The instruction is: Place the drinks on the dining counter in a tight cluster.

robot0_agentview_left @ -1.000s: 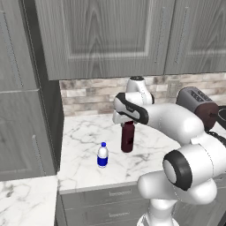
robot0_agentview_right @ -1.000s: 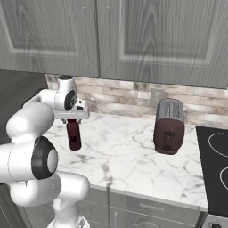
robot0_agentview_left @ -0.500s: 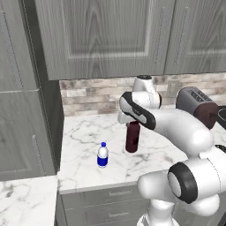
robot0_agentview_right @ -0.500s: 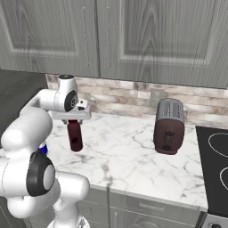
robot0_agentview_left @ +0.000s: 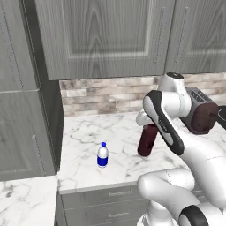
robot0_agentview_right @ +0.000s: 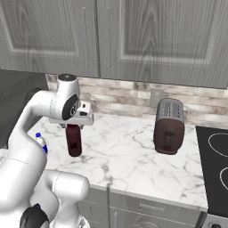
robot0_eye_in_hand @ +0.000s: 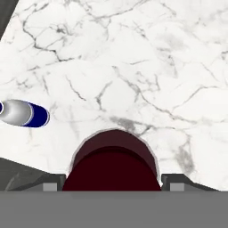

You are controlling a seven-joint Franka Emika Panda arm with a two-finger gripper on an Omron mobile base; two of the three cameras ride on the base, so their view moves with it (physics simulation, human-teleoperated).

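Maroon bottle (robot0_agentview_left: 147,140) hangs tilted over the marble surface (robot0_agentview_left: 88,137) under the grey cupboards, in front of the brick wall, and our pincer (robot0_agentview_right: 74,127) sits right over its top. From the hand camera we look straight down on the bottle's dark round shoulder (robot0_eye_in_hand: 111,162), with the two fingertips (robot0_eye_in_hand: 50,187) flanking it on either side. The jaws look spread about as wide as the bottle, and they hold it. The base appears to be off the marble.

Off to one side stands the small water bottle (robot0_agentview_left: 102,155) with its blue label, well apart from the maroon one. A dark red toaster (robot0_agentview_right: 168,126) sits further along the same surface, near the stove (robot0_agentview_right: 213,164).

We judge this to be the carrying step for the maroon bottle. The next move calls for carrying it on — likely with the base driving — to the dining counter, keeping the bottle steady.
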